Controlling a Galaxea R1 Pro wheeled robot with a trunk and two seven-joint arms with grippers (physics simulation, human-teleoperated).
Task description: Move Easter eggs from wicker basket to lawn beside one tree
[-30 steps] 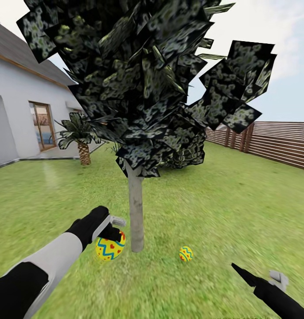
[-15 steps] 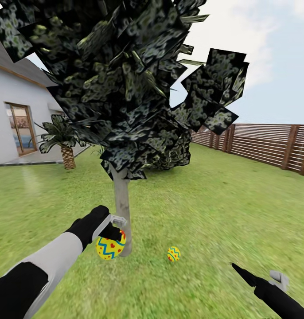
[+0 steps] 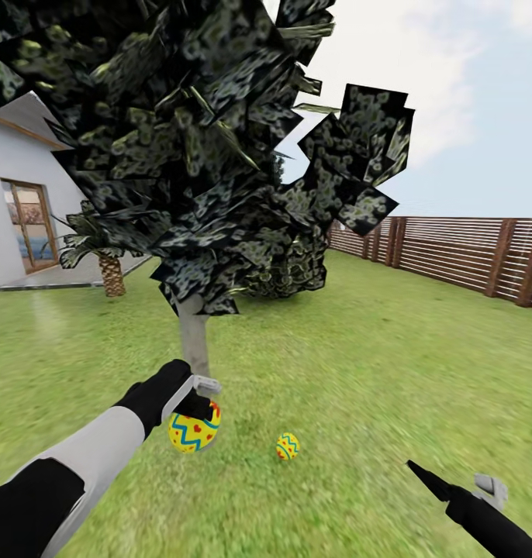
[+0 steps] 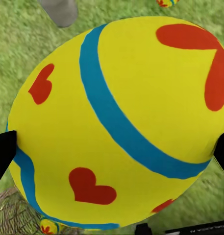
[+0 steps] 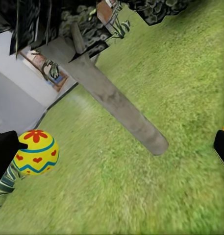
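Observation:
My left gripper [image 3: 198,408] is shut on a yellow Easter egg [image 3: 193,431] with blue zigzags and red hearts, held low over the lawn [image 3: 359,364] just in front of the tree's pale grey trunk [image 3: 193,337]. That egg [image 4: 116,122] looms large in the left wrist view. A second egg [image 3: 288,446] lies on the grass right of the trunk. In the left wrist view a bit of the wicker basket [image 4: 11,215] and a third egg [image 4: 48,226] show beside it. My right gripper [image 3: 452,477] hangs open at the lower right, with nothing between its fingers.
The tree's dark crown [image 3: 196,139] hangs low overhead. A short palm [image 3: 107,267] and the white house [image 3: 18,209] stand at the back left. A brown slatted fence [image 3: 468,252] runs along the right. Open grass stretches to the right of the trunk.
The whole picture has slid left, so the camera has moved. Relative to it, both arms have held their places, and the left gripper has kept its hold on the egg.

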